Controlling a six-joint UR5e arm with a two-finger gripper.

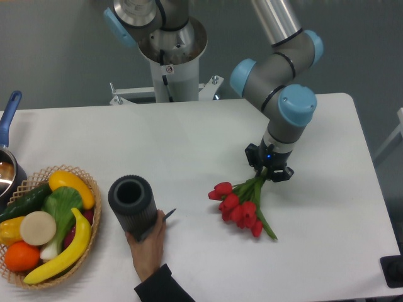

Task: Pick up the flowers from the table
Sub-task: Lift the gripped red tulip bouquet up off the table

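Nearest the camera, a hand point(148, 246) is held against a dark cylinder point(132, 202) on the table point(189, 138). At far left a basket point(88, 234) of fruit is seen beside a pot point(7, 168). Right of centre, the flowers point(242, 206) lie on the table, their stems clasped by the gripper point(271, 173).

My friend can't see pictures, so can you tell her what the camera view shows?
A robot arm's end effector sits over the stems of a bunch of red flowers lying on a white table. A person's hand holds a dark ribbed cylinder, and a basket of toy fruit and vegetables sits at the left.
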